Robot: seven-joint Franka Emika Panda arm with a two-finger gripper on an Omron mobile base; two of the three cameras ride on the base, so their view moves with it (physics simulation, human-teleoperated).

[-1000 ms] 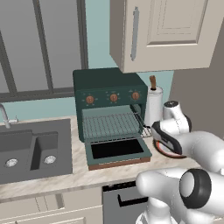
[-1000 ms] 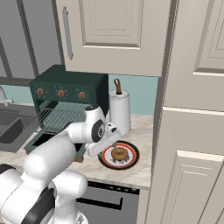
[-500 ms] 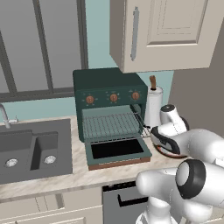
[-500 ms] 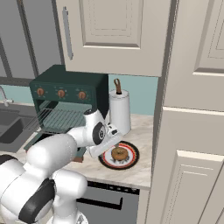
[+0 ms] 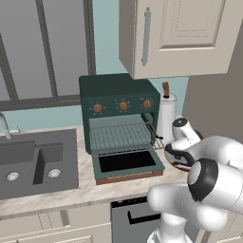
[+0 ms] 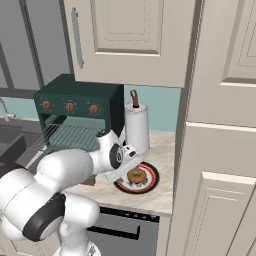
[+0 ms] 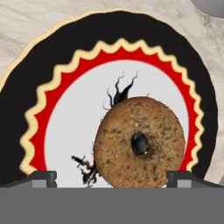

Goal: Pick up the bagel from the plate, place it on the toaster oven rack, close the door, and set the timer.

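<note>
The boxy dark green toaster oven [image 5: 121, 118] stands with its dark green glass-windowed door [image 5: 127, 163] dropped flat, so the thin silver wire rack [image 5: 121, 135] lies bare and ready to take bread. To its right, on the counter, the round plate with a red zigzag, black ring and white centre [image 7: 52, 113] holds the small golden-brown bagel [image 7: 140, 143], lying flat. The two-finger gripper [image 7: 111, 178] hovers directly above it, jaws spread wide to either side, holding nothing, apparently lined up for the pick.
</note>
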